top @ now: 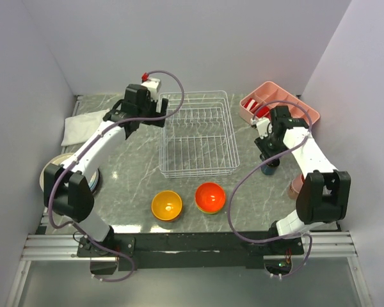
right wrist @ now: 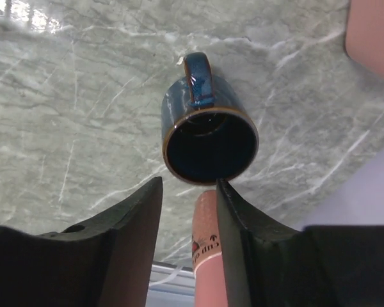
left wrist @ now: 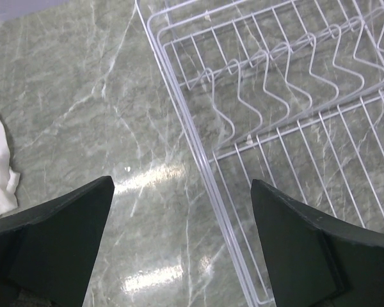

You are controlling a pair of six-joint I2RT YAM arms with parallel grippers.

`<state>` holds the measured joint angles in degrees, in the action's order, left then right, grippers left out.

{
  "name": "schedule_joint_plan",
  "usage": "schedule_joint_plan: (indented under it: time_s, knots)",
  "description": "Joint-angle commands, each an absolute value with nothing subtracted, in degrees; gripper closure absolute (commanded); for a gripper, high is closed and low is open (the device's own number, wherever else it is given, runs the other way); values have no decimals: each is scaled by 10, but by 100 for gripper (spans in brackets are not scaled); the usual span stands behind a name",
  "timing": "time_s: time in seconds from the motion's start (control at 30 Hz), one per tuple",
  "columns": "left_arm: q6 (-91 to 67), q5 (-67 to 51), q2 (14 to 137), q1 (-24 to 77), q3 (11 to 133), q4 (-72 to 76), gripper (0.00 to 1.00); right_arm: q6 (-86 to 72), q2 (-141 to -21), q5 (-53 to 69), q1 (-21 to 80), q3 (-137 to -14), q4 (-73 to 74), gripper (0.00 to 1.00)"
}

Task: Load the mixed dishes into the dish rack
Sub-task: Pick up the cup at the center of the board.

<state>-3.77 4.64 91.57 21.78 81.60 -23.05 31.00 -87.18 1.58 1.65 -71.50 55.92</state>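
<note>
The white wire dish rack (top: 198, 134) stands at the middle back, with nothing in it. My left gripper (top: 147, 110) hangs open and empty above the rack's back-left edge; in the left wrist view (left wrist: 182, 185) its jaws span the rack's side bar (left wrist: 198, 160). My right gripper (top: 269, 158) is open just above a navy cup (top: 269, 169); the right wrist view (right wrist: 189, 185) shows the upright cup (right wrist: 210, 144) just past the fingertips. A pink cup (top: 296, 187) stands nearby (right wrist: 208, 249). An orange-yellow bowl (top: 166, 204) and a red-orange bowl (top: 210, 197) sit in front of the rack. Stacked plates (top: 54, 174) lie at the left.
A white folded cloth (top: 77, 126) lies at the back left, also in the left wrist view (left wrist: 0, 173). A pink compartment tray (top: 278, 105) stands at the back right. Grey walls close in on three sides.
</note>
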Motion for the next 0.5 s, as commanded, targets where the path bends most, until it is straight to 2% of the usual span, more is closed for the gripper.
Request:
schedule_joint_plan:
  time_s: [0.0,0.03,0.1,0.3,0.4,0.47]
  knots:
    - [-33,42,936,218,864,-216,4,338,-884,11,18,-707,503,57]
    - [-36,40,939,218,867,-214,4,336,-889,11,18,-705,502,61]
    - [-37,39,943,219,874,-213,4,338,-896,16,19,-705,504,64]
    - [-33,44,946,223,877,-211,4,351,-904,16,28,-690,497,65]
    - [-30,44,945,224,873,-211,4,353,-902,24,30,-690,499,64]
    - [-28,47,944,224,868,-210,4,355,-896,39,30,-698,509,57]
